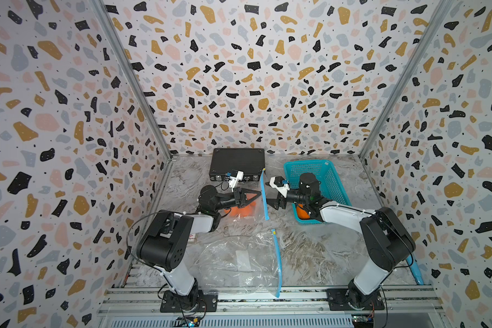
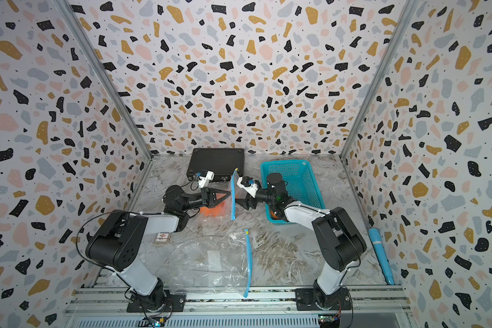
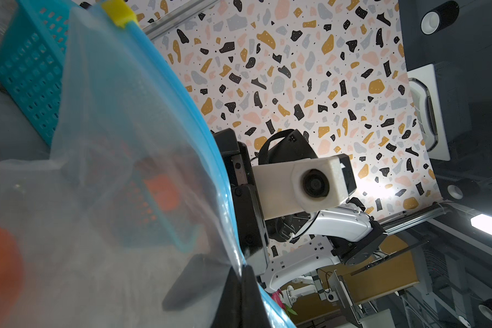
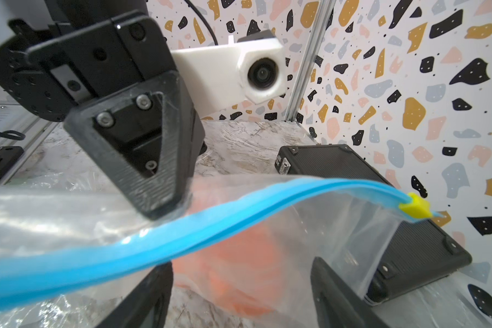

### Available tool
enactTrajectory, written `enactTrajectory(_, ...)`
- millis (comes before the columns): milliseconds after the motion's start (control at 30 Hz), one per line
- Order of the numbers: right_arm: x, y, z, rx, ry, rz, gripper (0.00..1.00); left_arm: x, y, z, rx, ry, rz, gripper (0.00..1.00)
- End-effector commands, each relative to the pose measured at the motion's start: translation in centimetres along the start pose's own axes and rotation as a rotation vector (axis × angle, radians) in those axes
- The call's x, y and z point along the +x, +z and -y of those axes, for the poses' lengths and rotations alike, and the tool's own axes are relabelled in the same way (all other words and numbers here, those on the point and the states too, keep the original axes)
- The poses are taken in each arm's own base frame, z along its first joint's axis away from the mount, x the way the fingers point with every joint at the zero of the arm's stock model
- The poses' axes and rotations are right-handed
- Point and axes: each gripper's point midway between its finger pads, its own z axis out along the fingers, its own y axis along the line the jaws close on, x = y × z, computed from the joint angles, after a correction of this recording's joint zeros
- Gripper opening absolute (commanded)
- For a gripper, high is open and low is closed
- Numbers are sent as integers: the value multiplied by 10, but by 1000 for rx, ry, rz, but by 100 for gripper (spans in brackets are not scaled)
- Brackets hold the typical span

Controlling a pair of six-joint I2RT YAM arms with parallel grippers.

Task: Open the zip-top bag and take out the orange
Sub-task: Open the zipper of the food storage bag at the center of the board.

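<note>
A clear zip-top bag (image 1: pixel 246 204) with a blue zip strip (image 1: pixel 264 196) hangs upright at mid-table. Its yellow slider (image 4: pixel 413 208) sits at the strip's far end. The orange (image 1: pixel 237 212) rests low inside the bag and shows blurred through the plastic (image 4: pixel 239 264). My left gripper (image 1: pixel 259 194) is shut on the bag's film just beside the strip (image 3: pixel 243 272). My right gripper (image 1: pixel 269 203) stands open on the strip's other side, with nothing between its fingers (image 4: pixel 330 289). Whether the zip is parted, I cannot tell.
A teal basket (image 1: pixel 328 181) at the back right holds another orange (image 1: pixel 301 213). At the back sits a black case (image 1: pixel 237 163). A second, flat zip-top bag (image 1: pixel 239 261) lies near the front rail. A blue tube (image 2: pixel 379 255) lies by the right wall, and a small card (image 2: pixel 161 238) by my left arm.
</note>
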Motion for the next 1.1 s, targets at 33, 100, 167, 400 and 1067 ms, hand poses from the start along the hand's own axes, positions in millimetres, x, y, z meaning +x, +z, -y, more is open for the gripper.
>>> enactTrajectory(33, -12, 8, 4, -39, -31, 17, 51, -4, 1, 12, 40, 67, -14, 0)
enactTrajectory(100, -10, 10, 4, -55, -25, -1, 22, -4, 1, 10, 39, 61, -12, 0)
enactTrajectory(167, -8, 10, 3, -53, -32, -10, 13, -6, 1, 9, 42, 57, -11, 0)
enactTrajectory(400, 4, -2, -1, -11, -54, -62, 0, -10, 2, 4, 40, 51, -5, 0)
enactTrajectory(1067, 42, -10, 11, 80, -40, -181, 0, -11, -31, -39, -469, 177, 24, 0)
